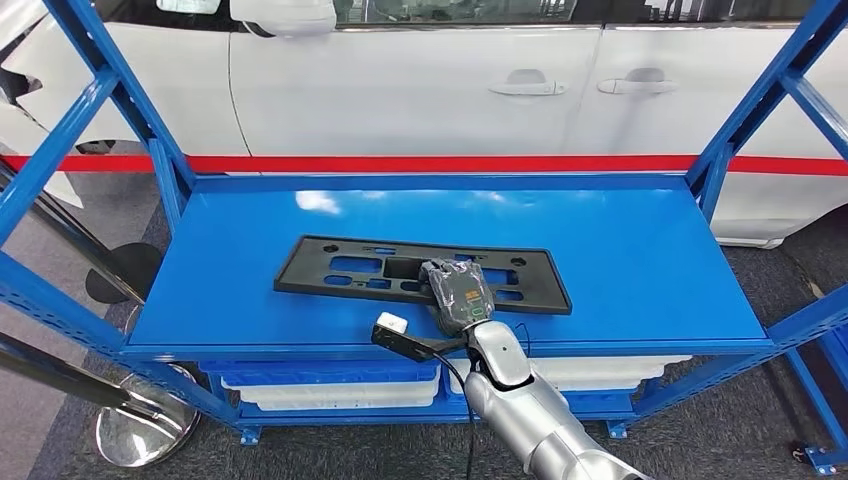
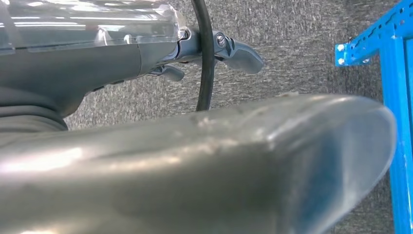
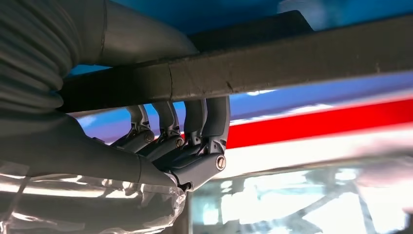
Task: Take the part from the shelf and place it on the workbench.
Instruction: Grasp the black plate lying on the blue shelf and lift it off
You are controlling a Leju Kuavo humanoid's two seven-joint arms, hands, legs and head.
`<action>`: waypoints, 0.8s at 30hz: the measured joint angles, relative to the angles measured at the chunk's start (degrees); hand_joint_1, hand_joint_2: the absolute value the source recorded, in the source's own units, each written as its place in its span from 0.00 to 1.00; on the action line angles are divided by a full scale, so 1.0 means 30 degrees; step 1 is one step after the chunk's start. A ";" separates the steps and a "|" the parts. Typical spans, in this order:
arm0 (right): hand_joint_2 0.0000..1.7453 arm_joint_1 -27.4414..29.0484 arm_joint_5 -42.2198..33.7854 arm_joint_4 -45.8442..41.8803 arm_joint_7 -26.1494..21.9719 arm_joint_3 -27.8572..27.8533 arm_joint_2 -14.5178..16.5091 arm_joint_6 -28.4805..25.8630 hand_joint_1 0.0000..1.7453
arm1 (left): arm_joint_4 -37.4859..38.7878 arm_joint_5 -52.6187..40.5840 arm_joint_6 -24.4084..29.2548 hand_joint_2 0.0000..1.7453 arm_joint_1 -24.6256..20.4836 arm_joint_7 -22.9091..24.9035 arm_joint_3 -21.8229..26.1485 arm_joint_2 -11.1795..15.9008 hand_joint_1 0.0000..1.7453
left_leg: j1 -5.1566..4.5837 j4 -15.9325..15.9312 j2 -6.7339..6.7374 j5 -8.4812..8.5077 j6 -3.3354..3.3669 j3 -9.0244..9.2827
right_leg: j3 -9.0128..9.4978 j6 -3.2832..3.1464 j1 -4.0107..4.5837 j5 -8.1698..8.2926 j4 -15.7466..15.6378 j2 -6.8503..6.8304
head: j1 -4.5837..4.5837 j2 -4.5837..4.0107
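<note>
Starting at the left, the left hand (image 2: 214, 53) is hanging low beside the robot's body over grey carpet, its fingers (image 2: 238, 56) curling loosely with nothing between them. A blue post of the shelf (image 2: 397, 122) is standing just beside it.

Moving to the middle, the part (image 1: 420, 273), a long black plastic frame with cut-outs, is being held just above the blue deck of the shelf, close to the front edge. The right hand (image 1: 458, 293) is sitting right on the part's near rail, towards its right half. In the right wrist view its fingers (image 3: 195, 122) are hooking over one side of the dark bar (image 3: 272, 63) while the thumb (image 3: 141, 39) is pressing the other side: clamped on the part.

So the grasp looks made, and the part is already off the deck. By my reading, the next move is calling for a level carry, since the hold is off-centre and the long left end may droop or drag.

Below the deck, white trays (image 1: 330, 390) are sitting in blue bins; what they are holding I cannot tell.
</note>
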 joint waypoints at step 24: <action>1.00 0.8388 -2.0254 -2.1771 -0.7974 0.0057 -0.3122 0.3291 1.00 | 0.0000 0.1263 0.0799 1.00 0.0457 -0.0710 0.2352 -0.1259 0.00 | -0.0119 0.1109 -0.0083 -0.0483 -0.0578 -0.0404 | 0.0934 -0.0516 -0.0053 0.0606 -0.1420 -0.0091 | -0.0002 0.0000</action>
